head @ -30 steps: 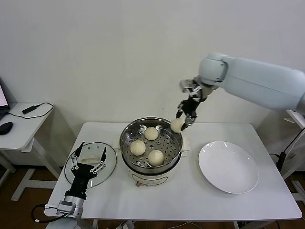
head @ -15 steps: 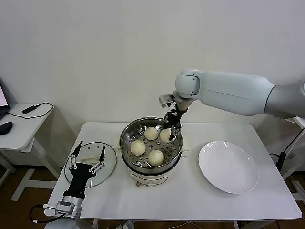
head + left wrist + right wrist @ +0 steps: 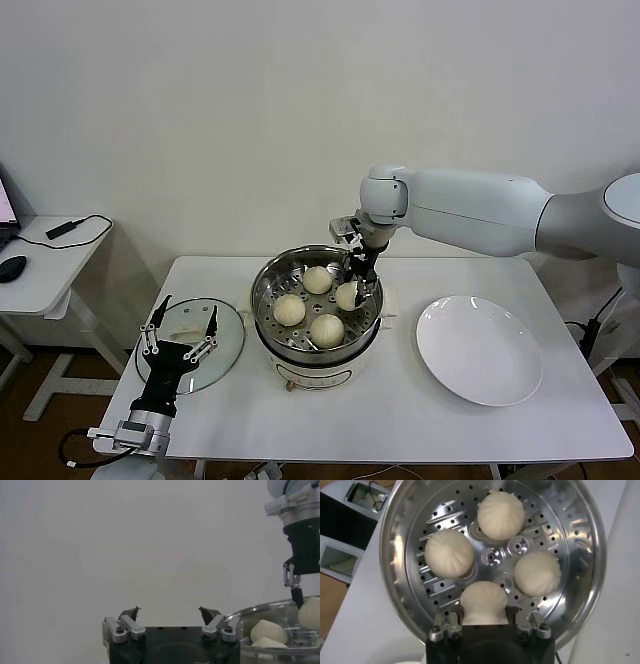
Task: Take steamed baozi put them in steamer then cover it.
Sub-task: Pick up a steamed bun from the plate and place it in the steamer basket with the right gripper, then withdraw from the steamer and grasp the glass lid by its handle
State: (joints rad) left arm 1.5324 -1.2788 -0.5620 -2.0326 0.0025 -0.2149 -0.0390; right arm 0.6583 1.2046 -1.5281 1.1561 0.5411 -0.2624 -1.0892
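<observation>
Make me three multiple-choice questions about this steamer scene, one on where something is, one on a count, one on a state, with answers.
1. Where does the glass lid lie?
A. on the steamer
B. on the table, on the robot's left of the steamer
C. on the plate

2. How many baozi are inside the steamer?
A. two
B. three
C. four

3. What is the right hand doing?
A. gripping a baozi
B. hanging open over the plate
C. lifting the lid

Answers:
1. B, it rests flat beside the pot, under the open left hand.
2. C, the right wrist view shows four on the perforated tray.
3. A, its fingers close on the fourth baozi.
</observation>
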